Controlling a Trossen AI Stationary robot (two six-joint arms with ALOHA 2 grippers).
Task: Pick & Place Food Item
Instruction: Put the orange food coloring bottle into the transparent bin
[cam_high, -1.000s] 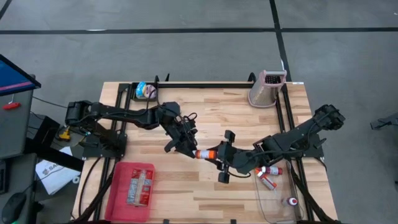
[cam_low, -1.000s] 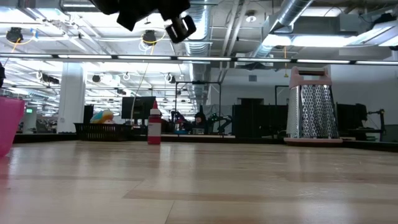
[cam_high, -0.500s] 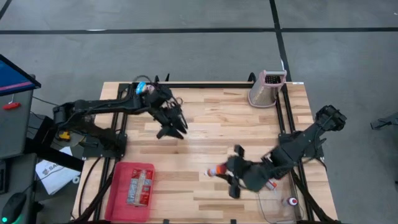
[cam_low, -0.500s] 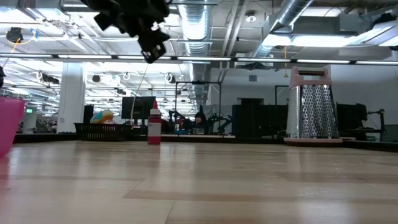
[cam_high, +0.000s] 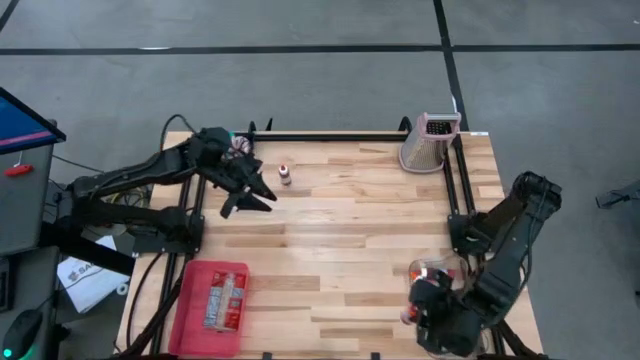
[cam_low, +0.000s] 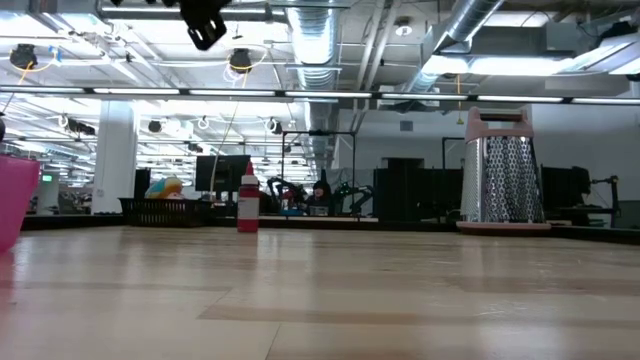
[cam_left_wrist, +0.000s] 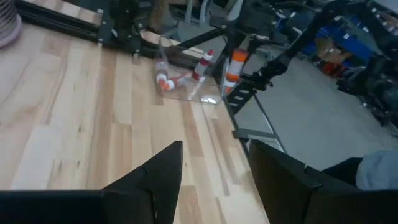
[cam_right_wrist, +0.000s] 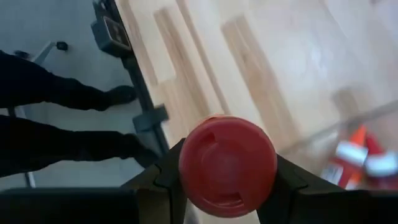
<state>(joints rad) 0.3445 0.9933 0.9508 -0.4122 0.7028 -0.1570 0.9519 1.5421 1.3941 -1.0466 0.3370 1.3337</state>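
Note:
A small bottle (cam_right_wrist: 227, 165) with a red cap and an orange label is in my right gripper (cam_high: 415, 305), which is shut on it above the table's near right corner; the left wrist view shows this bottle (cam_left_wrist: 234, 65) too. Below it lies a clear bin (cam_high: 445, 300) with more such bottles (cam_left_wrist: 180, 78). Another red-capped bottle (cam_high: 285, 174) stands upright on the table at the far left, also seen in the low view (cam_low: 247, 205). My left gripper (cam_high: 250, 197) hovers open beside it, high above the wood (cam_low: 205, 25), with nothing between its fingers (cam_left_wrist: 168, 174). My right gripper pinches the bottle's body near its flat red base (cam_right_wrist: 227, 143) between its two fingers (cam_right_wrist: 171, 180). They slant down from above, with the base toward the wrist. The bottle is tipped cap end down and lifted clear of the table.
A metal grater (cam_high: 430, 140) with a pink top stands at the far right. A pink tray (cam_high: 190, 310) holding a packaged item lies at the near left. Black rails run along the table's left, right and far edges. A person's legs (cam_right_wrist: 56, 124) show beyond the near edge.
Both grippers met at the bottle in the table's middle. My left gripper has since drawn away from it, up and toward the far left edge. My right gripper has carried the bottle toward the near right corner, tipping downward and rolling, and now holds it over the clear bin.

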